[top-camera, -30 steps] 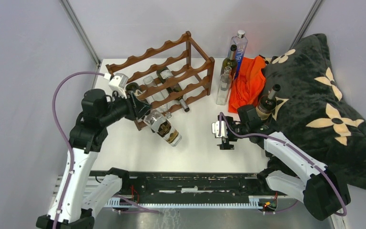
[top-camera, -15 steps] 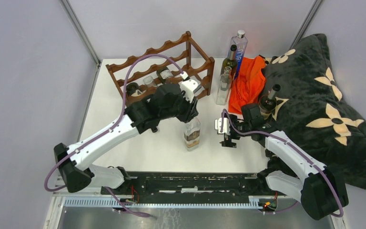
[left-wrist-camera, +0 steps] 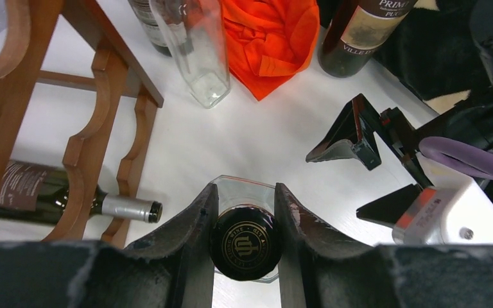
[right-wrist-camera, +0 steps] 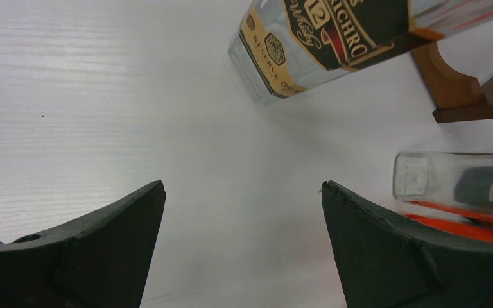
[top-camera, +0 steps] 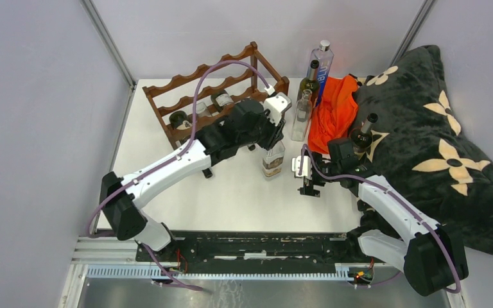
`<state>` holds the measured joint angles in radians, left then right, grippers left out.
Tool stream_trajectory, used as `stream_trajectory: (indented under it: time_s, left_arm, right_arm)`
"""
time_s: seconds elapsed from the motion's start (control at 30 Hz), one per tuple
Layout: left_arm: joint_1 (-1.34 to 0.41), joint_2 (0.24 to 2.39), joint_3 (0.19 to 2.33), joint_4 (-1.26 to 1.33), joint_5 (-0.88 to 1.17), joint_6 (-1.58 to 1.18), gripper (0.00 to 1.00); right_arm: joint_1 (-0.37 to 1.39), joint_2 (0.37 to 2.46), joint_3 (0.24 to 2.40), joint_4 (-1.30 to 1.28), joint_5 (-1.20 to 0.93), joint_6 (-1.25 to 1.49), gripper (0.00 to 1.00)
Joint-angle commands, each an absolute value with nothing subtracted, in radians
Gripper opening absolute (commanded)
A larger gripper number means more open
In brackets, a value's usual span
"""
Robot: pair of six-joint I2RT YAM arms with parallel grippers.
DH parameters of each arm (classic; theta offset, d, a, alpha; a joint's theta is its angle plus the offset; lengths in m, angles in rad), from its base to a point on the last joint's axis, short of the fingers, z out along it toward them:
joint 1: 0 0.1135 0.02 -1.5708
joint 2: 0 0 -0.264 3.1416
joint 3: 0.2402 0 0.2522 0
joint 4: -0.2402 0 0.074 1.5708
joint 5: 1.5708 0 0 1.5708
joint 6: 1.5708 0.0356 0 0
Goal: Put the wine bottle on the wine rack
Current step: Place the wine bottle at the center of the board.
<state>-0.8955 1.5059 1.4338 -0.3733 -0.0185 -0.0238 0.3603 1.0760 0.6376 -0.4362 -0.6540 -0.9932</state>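
My left gripper [top-camera: 271, 142] is shut on the black cap [left-wrist-camera: 245, 240] of the wine bottle [top-camera: 273, 160], a clear square bottle with a tan and black label. It hangs upright from the fingers, its base at or just above the white table [top-camera: 231, 199]; which, I cannot tell. The wine rack [top-camera: 231, 67], reddish-brown with wavy rails, stands behind and to the left of it, with its end post [left-wrist-camera: 96, 122] in the left wrist view. My right gripper [top-camera: 307, 183] is open just right of the bottle, nothing between its fingers [right-wrist-camera: 103, 244], and the bottle's label [right-wrist-camera: 321, 38] shows ahead.
Dark bottles [top-camera: 221, 99] lie in the rack's lower tiers. Three bottles [top-camera: 308, 80] stand right of the rack beside an orange cloth [top-camera: 334, 112]. A dark flowered blanket [top-camera: 423, 141] covers the right side, with a dark bottle [top-camera: 361, 136] standing against it.
My left arm has swung the bottle from the rack's front left corner across to the right, turning it from tilted to upright. The right gripper shifted slightly right and stayed open.
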Motion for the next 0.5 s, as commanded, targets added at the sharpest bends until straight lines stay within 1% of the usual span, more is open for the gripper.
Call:
stream_trajectory:
  time_s: [0.0,0.1,0.17,0.2,0.23,0.37,0.47]
  left_arm:
    - [-0.9,1.528,1.527,-0.164,0.03,0.031,0.02]
    - [-0.899,1.557,1.528,-0.149,0.047,0.035,0.02]
    - [-0.899,1.57,1.529,-0.144,0.054,0.035,0.08]
    - [-0.899,1.576,1.529,-0.142,0.055,0.032,0.13]
    - [-0.899,1.579,1.53,-0.142,0.052,0.03,0.19]
    - [-0.899,1.572,1.52,-0.144,0.005,0.004,0.56]
    - [-0.899,1.54,1.498,-0.139,-0.049,-0.031,0.79]
  right_arm:
    - [0.346,1.056,0.683,-0.435,-0.673,-1.005,0.98]
    - [0.338,1.052,0.683,-0.436,-0.684,-1.006,0.98]
    - [0.336,1.054,0.683,-0.439,-0.689,-1.007,0.98]
    - [0.333,1.053,0.684,-0.44,-0.69,-1.008,0.98]
    - [0.332,1.054,0.684,-0.44,-0.69,-1.008,0.98]
    - [0.329,1.054,0.686,-0.446,-0.699,-1.011,0.98]
    - [0.326,1.055,0.686,-0.449,-0.704,-1.013,0.98]
